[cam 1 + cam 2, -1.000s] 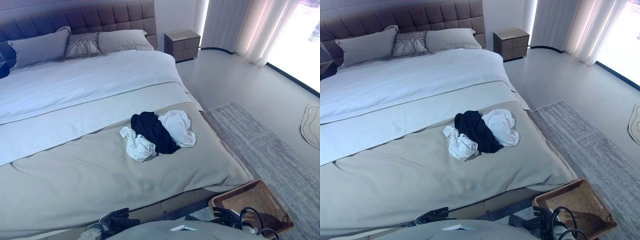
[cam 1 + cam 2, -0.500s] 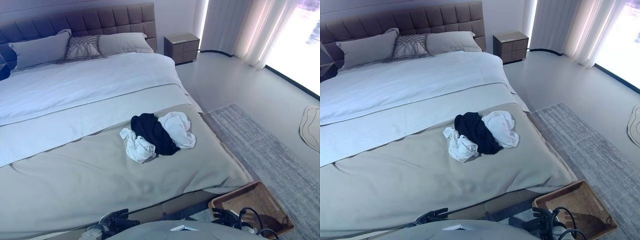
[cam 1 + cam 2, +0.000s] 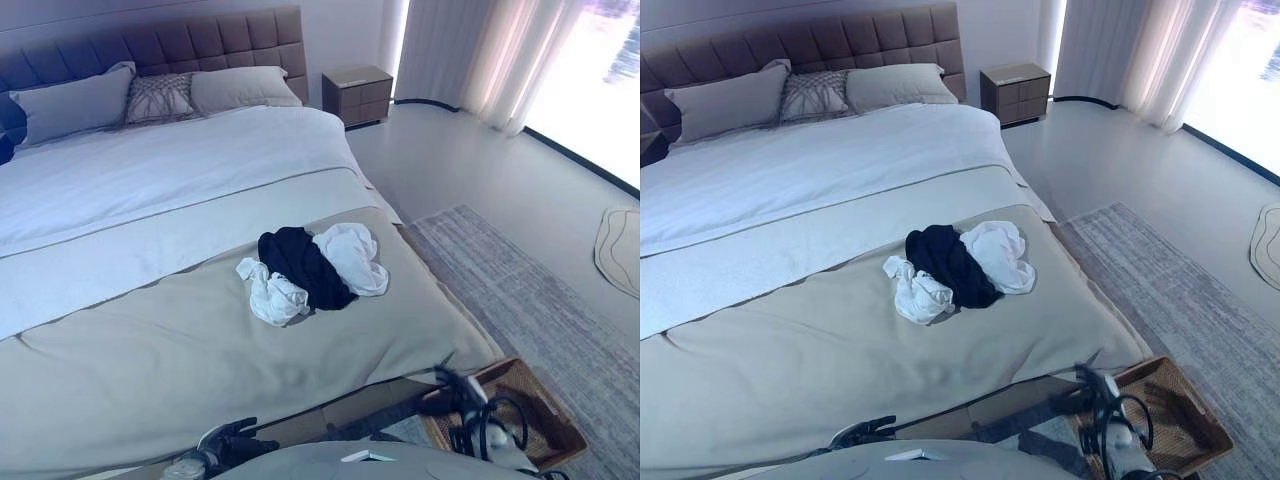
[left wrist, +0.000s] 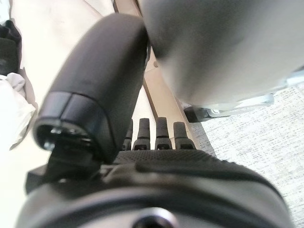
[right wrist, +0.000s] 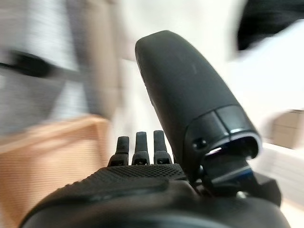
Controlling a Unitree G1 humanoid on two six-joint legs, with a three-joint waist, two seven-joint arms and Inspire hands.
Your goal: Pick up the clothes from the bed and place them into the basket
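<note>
A small pile of clothes lies on the beige blanket near the foot of the bed (image 3: 150, 350): a dark garment (image 3: 300, 265) between two white ones (image 3: 352, 256) (image 3: 270, 292). A woven basket (image 3: 520, 408) stands on the rug at the bed's near right corner. My right hand (image 3: 450, 390) hangs low by the basket's near-left rim, fingers straight, holding nothing; in its wrist view the fingers (image 5: 137, 147) point out straight. My left hand (image 3: 235, 442) stays low below the bed's foot edge, its fingers (image 4: 156, 133) straight and empty. Both hands are far from the clothes.
Pillows (image 3: 70, 100) line the tufted headboard. A nightstand (image 3: 358, 92) stands by the bed's far right corner. A grey rug (image 3: 540, 310) covers the floor right of the bed, with curtains (image 3: 480, 55) and a small pale mat (image 3: 620, 250) beyond.
My right hand has risen from the bottom edge up beside the basket's left rim. The camera has shifted slightly; clothes and left hand stay put.
</note>
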